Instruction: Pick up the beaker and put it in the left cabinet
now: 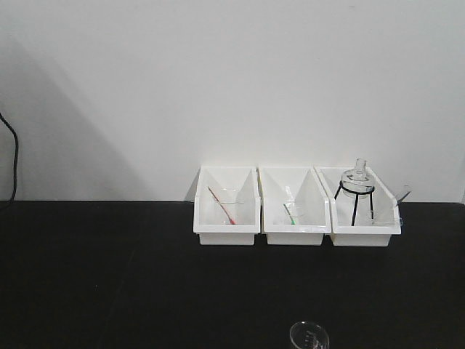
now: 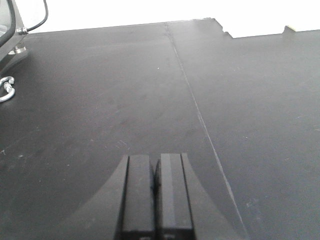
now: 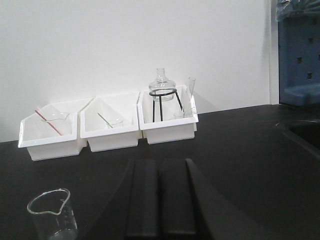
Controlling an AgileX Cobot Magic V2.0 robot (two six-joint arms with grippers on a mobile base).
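Glassware is waiting on a black laboratory bench (image 1: 109, 276) as a two-armed robot is preparing to shelve the beaker (image 1: 309, 337). The small clear beaker is standing upright and alone near the bench's front edge, seemingly set within easy reach. It is well apart from three white bins (image 1: 227, 231) lining the wall, where a flask on a black tripod (image 1: 357, 190) and rod-holding beakers (image 1: 229, 198) are sitting sorted out of the way. In the right wrist view it is sitting low and left of the right gripper (image 3: 159, 167), whose jaws are pressed together on nothing. The left gripper (image 2: 156, 167), jaws likewise pressed together and empty, is hovering over bare benchtop. The left cabinet is not plainly showing. Spreading the right jaws is probably coming first.
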